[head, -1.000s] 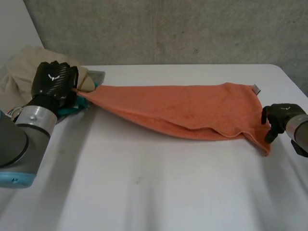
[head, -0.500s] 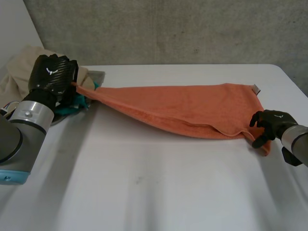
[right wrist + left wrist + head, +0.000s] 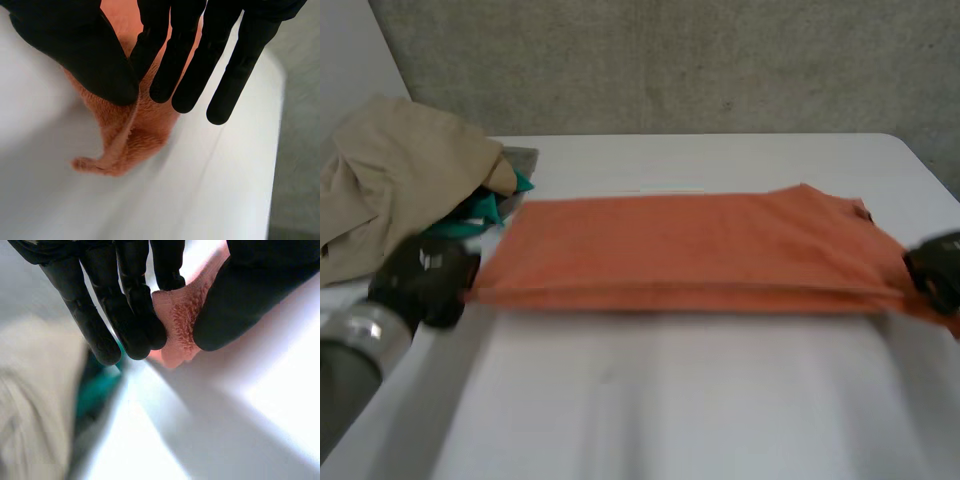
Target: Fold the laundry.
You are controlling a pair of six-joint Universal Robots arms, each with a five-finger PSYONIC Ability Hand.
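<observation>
The orange towel (image 3: 690, 245) is stretched taut between the hands, near edge lifted, across the middle of the white table (image 3: 670, 400), a long doubled band running 9 to 3 o'clock. At the 9 o'clock end the left hand (image 3: 425, 285) has a corner: fingers (image 3: 132, 310) & thumb clamped on it, terry pinched btwn them. At the 3 o'clock end the right hand (image 3: 935, 275) presses thumb vs fingers (image 3: 175, 60) w/ cloth nipped btwn, a loose tip hanging past above the table. A beige clothes heap (image 3: 405, 180) w/ a teal cloth (image 3: 480, 212) under it sits at 10 o'clock, just beside the towel. Towel looks light, soft, floppy, prob grippy not slick; it'd sag unless pulled taut, so best held at corners/ends, both pulling apart evenly
</observation>
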